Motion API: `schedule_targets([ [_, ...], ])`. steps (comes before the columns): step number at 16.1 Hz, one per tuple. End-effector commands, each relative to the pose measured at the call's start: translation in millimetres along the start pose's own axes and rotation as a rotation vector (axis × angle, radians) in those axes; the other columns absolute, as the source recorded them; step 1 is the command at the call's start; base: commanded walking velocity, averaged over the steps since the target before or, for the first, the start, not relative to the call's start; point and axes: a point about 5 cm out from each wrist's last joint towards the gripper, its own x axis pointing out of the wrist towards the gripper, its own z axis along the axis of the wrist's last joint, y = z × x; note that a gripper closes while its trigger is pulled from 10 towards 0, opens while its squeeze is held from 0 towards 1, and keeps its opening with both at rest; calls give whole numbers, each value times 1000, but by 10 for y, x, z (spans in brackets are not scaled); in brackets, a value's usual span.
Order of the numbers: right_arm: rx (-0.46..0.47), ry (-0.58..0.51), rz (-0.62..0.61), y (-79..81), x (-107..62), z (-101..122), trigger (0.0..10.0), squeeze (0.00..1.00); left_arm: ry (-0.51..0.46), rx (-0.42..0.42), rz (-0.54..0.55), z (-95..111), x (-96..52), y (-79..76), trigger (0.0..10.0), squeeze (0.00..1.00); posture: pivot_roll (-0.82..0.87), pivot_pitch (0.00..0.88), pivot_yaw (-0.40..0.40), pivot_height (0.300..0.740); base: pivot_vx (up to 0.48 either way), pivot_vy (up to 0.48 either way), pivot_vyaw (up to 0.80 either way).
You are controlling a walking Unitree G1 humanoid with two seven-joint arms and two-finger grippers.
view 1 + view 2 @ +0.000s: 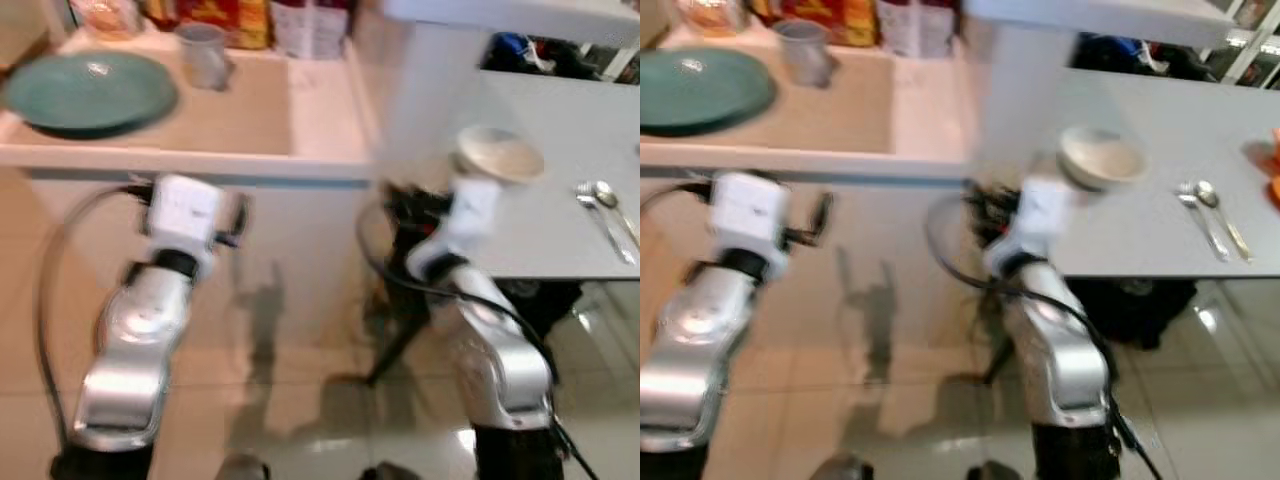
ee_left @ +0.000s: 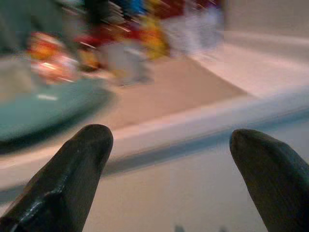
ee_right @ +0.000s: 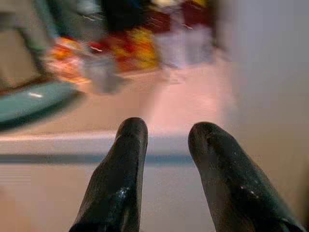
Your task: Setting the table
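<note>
Left gripper [image 2: 169, 179] fingers spread wide, empty, short of the counter [image 1: 200, 155] edge. Right gripper [image 3: 166, 174] fingers narrow, nothing between them. Green plate [image 1: 88, 90] lies flat on the counter's far left, round, so no long axis; cup [image 1: 205, 55] upright just beyond. Bowl [image 1: 1102, 158] and spoons [image 1: 1212, 215] sit on the grey table [image 1: 1160, 110]. Risk: views blurred, so a reach could misjudge the edge and knock the cup.

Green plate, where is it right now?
The green plate sits on the counter at the head views' far left, with the grey cup just to its right, ahead of the left pincer.
</note>
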Motion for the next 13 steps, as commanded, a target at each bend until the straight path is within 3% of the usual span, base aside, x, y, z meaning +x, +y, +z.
schedule_targets([
  [1, 3, -9, -20, -113, -18, 26, 10000, 0, -62, -22, -13, 130, 16, -41, 10000, 0, 219, 41, -82, 740, 0, 480, 0],
  [5, 11, -10, -14, -108, 37, 31, 10000, 0, -41, -12, -51, 95, 68, -87, 10000, 0, 189, 49, -41, 740, 0, 480, 0],
  [9, 37, 5, -68, -162, -52, 6, 10000, 0, -22, -55, -87, 49, 127, -184, 10000, 0, 145, 51, -15, 740, 0, 446, 0],
  [10, 32, 1, -88, -205, -59, 24, 10000, 0, -39, -65, -119, 85, 131, -252, 10000, 0, 138, 52, -10, 740, 0, 0, 0],
  [13, -7, -1, -109, -234, -42, 64, 10000, 0, -63, -79, -144, 119, 150, -267, 10000, 0, 137, 60, -4, 740, 0, 0, 0],
])
